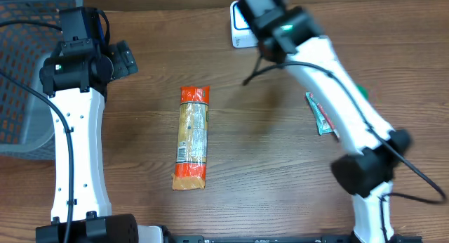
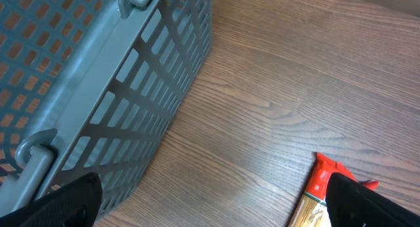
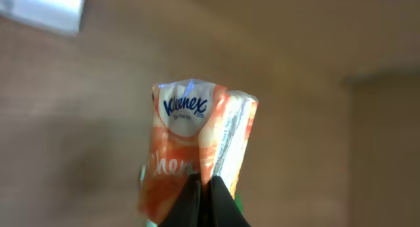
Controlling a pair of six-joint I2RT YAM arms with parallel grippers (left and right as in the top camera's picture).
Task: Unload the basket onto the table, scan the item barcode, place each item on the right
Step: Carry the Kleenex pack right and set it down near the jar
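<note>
An orange Kleenex tissue pack (image 3: 190, 148) hangs in the air, and my right gripper (image 3: 205, 197) is shut on its lower edge. No barcode shows on the face that I see. In the overhead view the right gripper (image 1: 261, 11) is at the back of the table, over the white scanner (image 1: 240, 29), and it hides the pack. The scanner (image 3: 44, 8) shows blurred at the top left of the right wrist view. My left gripper (image 1: 125, 58) stands open and holds nothing, next to the basket; its fingertips (image 2: 65, 202) are spread wide over bare wood.
A grey plastic basket (image 1: 24, 74) fills the left edge of the table; its wall (image 2: 118, 102) is close to the left gripper. A long pasta packet (image 1: 193, 138) lies mid-table, its red end (image 2: 325, 181) by the left gripper. A green and red packet (image 1: 319, 115) lies under the right arm.
</note>
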